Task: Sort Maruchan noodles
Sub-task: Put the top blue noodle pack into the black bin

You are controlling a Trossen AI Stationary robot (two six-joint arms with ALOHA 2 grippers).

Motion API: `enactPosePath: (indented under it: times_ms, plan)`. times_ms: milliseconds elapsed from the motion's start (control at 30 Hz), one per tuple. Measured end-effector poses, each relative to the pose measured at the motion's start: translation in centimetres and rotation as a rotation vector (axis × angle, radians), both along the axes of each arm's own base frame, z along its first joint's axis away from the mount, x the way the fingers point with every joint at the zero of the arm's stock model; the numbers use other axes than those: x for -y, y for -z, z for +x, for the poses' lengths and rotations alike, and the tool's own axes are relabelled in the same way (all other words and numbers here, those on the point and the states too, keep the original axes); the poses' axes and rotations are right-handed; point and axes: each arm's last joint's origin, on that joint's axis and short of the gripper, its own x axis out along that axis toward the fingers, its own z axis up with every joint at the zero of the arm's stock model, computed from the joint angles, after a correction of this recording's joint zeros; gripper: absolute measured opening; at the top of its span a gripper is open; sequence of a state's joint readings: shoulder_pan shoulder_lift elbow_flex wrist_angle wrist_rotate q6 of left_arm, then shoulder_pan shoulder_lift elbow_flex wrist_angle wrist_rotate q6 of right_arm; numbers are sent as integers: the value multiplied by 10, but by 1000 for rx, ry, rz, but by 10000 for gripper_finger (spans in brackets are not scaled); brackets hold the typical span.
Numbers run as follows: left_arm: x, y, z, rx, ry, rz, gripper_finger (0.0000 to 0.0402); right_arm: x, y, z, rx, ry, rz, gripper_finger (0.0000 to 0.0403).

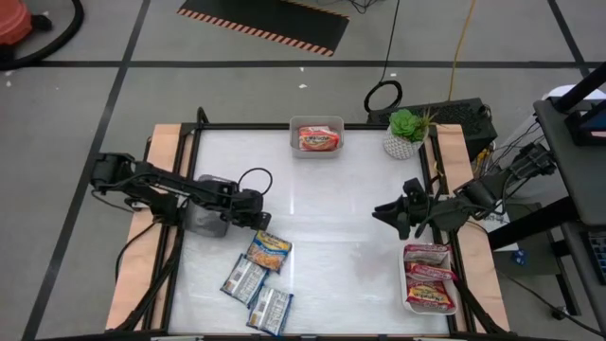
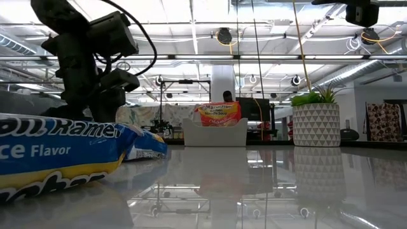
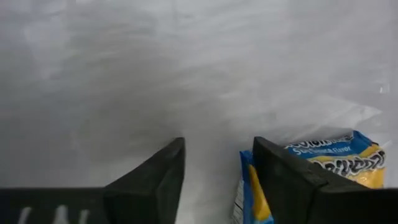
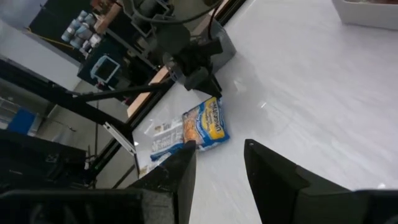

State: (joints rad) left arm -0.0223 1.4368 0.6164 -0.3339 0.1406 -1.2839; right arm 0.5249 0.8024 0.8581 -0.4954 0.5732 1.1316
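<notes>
Three blue-and-yellow noodle packets (image 1: 258, 282) lie nearest on the glossy white worktop (image 1: 322, 227). The left gripper (image 1: 262, 220) hovers beside one, fingers spread, empty. The right gripper (image 1: 383, 212), parted, waits above the open worktop. Farther: an orange packet (image 1: 317, 138) in a tray, a potted plant (image 1: 407, 133).

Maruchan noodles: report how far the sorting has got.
Done: one orange-red packet sits in the far tray, and three maroon-and-silver packets fill the tray by the right arm. In hand: the left gripper, fingers open and empty, is at the nearest blue packet. Left: three blue packets loose on the table. The right gripper hovers empty, fingers apart.
</notes>
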Motion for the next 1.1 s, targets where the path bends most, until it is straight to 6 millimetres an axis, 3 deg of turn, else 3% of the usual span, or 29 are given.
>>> enactPosePath:
  times_ms: [333,700,867,1100]
  plan:
    - [1,1,3,63,69,-12,90,3,-3,3,30,19,7,127]
    - [3,0,6,102,125,10,76,11,-6,8,59,64,-6,127]
    - [3,0,6,106,143,23,11,14,-8,10,82,80,-1,127]
    - [2,-3,6,121,134,29,3,16,-11,12,104,85,-16,127]
